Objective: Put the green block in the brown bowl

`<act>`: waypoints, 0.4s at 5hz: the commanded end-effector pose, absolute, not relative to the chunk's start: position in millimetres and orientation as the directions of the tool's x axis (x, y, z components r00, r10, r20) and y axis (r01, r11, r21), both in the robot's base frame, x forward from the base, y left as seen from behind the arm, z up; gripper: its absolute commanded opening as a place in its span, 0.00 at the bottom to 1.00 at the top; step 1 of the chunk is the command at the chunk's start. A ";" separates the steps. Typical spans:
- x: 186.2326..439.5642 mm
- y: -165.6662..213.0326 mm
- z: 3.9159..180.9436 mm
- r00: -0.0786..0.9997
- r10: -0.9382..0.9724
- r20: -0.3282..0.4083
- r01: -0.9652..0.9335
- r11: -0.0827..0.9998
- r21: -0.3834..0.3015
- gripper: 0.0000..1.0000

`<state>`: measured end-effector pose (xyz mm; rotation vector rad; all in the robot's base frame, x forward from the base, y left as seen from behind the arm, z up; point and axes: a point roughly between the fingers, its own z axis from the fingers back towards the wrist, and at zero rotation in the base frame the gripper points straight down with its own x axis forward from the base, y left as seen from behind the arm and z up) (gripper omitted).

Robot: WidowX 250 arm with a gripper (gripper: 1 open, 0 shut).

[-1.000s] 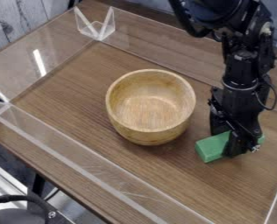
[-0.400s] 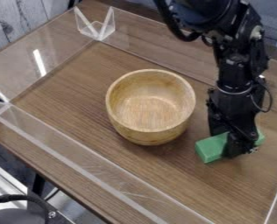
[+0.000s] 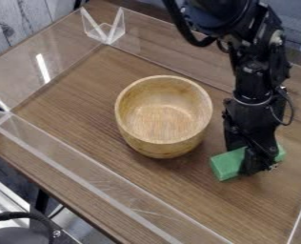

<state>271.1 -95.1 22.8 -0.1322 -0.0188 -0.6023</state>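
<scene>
The green block (image 3: 226,165) lies on the wooden table, just right of the brown bowl (image 3: 162,146) and close to the table's near edge. My gripper (image 3: 256,158) points straight down over the block's right end, with its black fingers (image 3: 246,143) closed against the block. Part of the block is hidden behind the fingers, and its left end sticks out toward the bowl. The light tan bowl stands upright and holds nothing.
A low clear plastic wall (image 3: 64,143) runs around the table (image 3: 77,81). A small clear stand (image 3: 102,26) sits at the far left corner. The black arm (image 3: 242,38) rises above the gripper at the upper right.
The arm's upper links have shifted slightly left. The gripper stays down on the block, and both are barely displaced toward the near edge.
</scene>
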 end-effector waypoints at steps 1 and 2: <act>276.8 -99.4 42.0 0.812 -0.573 0.109 0.582 0.807 -0.095 0.00; 276.3 -100.3 45.4 0.810 -0.576 0.109 0.586 0.805 -0.094 0.00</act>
